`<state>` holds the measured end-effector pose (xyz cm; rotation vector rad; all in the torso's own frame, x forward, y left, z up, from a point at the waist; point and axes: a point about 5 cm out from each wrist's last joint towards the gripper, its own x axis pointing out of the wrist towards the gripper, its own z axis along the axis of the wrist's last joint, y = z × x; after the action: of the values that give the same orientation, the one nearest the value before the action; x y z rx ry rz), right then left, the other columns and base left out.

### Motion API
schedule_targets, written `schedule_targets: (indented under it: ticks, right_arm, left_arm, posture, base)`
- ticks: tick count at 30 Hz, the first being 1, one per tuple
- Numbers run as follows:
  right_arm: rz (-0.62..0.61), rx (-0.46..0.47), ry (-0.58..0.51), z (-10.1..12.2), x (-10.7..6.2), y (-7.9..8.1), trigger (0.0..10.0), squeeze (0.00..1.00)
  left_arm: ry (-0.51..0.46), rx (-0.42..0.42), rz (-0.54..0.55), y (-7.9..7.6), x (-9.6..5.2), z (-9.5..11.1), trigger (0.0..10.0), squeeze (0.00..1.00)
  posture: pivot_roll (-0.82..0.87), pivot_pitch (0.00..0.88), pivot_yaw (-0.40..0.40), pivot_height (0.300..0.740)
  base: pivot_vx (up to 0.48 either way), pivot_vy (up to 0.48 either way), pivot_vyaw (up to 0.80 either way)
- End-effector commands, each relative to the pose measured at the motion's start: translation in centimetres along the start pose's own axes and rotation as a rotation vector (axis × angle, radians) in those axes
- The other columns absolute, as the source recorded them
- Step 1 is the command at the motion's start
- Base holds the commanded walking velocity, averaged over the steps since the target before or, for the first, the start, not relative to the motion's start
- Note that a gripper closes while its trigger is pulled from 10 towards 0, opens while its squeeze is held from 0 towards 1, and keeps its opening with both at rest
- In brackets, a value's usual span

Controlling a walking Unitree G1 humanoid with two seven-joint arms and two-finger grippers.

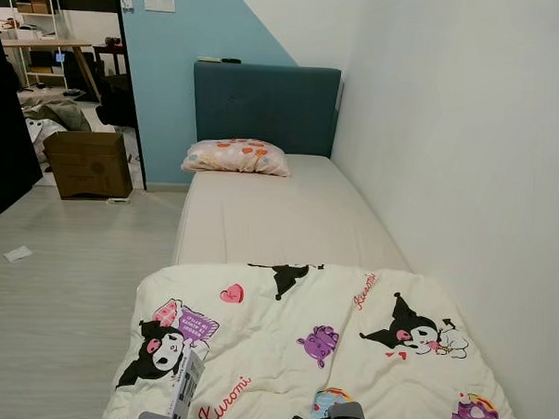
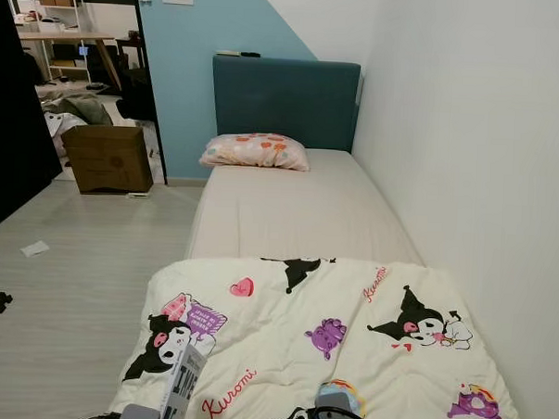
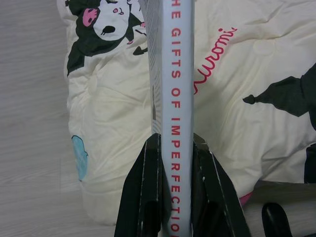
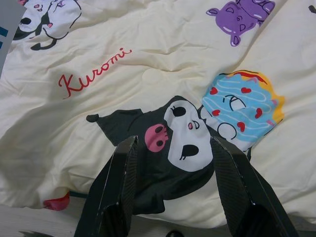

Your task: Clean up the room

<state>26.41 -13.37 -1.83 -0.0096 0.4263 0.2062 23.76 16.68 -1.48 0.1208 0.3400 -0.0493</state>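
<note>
One book clamped in left gripper — over quilt, cardboard box closed

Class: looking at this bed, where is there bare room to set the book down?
Free: the bare mattress between the pillow and the folded quilt. The quilt top is also open. The left gripper grips the book. The doorway's box area looks cluttered.

Bedroom: a single bed with a teal headboard stands against a white wall; behind the headboard the wall is blue. Pale wood-look floor leads to a doorway, where a cardboard box sits.
</note>
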Motion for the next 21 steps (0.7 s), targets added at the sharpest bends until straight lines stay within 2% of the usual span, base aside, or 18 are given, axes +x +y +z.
schedule_targets:
  ticks: [1,21]
  right_arm:
    - [-0.001,0.002,0.018,-0.61,-0.25,0.04,10.0,0.00]
    - [0.019,0.014,0.011,-0.56,-0.23,0.35,10.0,0.00]
  left_arm:
    - [-0.024,-0.001,-0.007,-0.14,0.05,0.44,10.0,0.00]
    - [-0.028,-0.001,-0.024,-0.23,0.15,0.62,10.0,0.00]
  posture:
    - [0.01,0.130,-0.011,0.740]
    - [0.01,0.115,-0.014,0.740]
  base:
    - [0.000,0.000,0.00]
    - [0.000,0.000,0.00]
